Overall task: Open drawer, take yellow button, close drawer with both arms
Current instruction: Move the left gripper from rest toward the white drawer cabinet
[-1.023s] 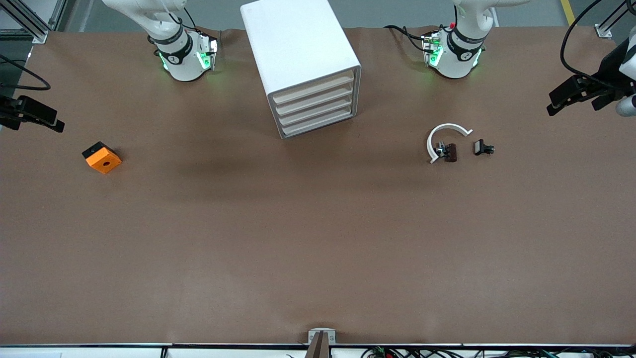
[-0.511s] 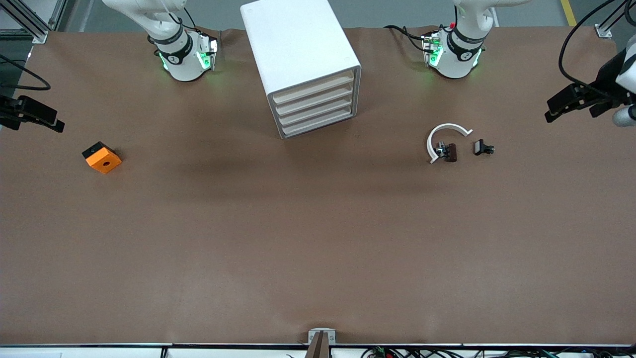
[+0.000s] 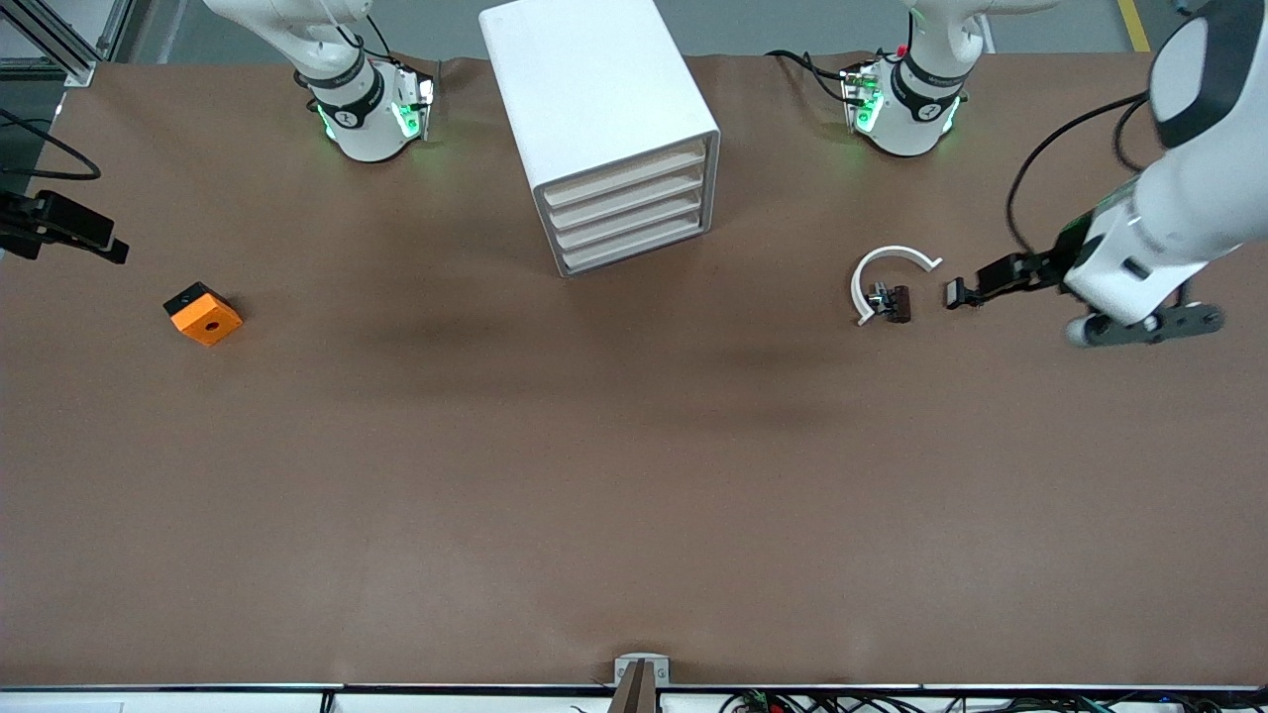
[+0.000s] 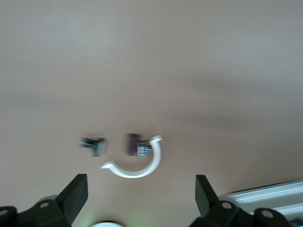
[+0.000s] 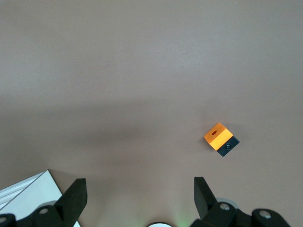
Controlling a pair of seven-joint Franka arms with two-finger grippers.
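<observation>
Since a second ago, the left tool has been swung in from the worktop's edge and is now held over the small black clip, beside the white band. Its fingers are spread and nothing is gripped. The right tool is seen unmoved at the right arm's end, spread and empty, above the worktop near the orange block; that arm waits. The cabinet stands between the two bases, and all four drawers are shut. The button is not seen; it is presumably inside a drawer. The opening step is judged barely begun. Next, the small black clip must be reached with the left tool.
</observation>
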